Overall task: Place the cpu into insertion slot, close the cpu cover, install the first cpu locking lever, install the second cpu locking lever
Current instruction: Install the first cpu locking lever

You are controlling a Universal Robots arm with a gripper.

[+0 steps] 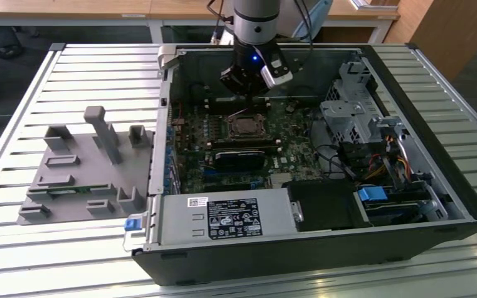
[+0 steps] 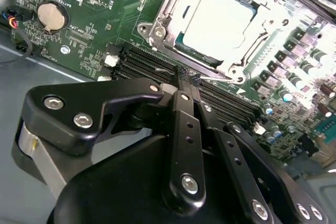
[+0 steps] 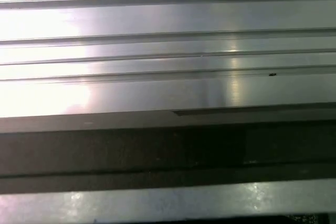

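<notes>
One gripper [image 1: 253,93], one cpu [image 2: 220,20] in one insertion slot [image 1: 245,127], one coin battery [image 2: 52,16], one open computer case [image 1: 404,161].

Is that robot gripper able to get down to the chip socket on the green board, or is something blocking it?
Probably yes. The gripper hangs just above the insertion slot, and nothing lies between them inside the open computer case.

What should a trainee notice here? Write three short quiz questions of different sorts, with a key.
1. True or false: the chip lies inside the computer case.
2. The pincer hangs over: A) the circuit board; B) the grey tray; C) the floor.
3. Fill in: the coin battery sits on a board coloured ___.
Key: 1 true; 2 A; 3 green.
</notes>
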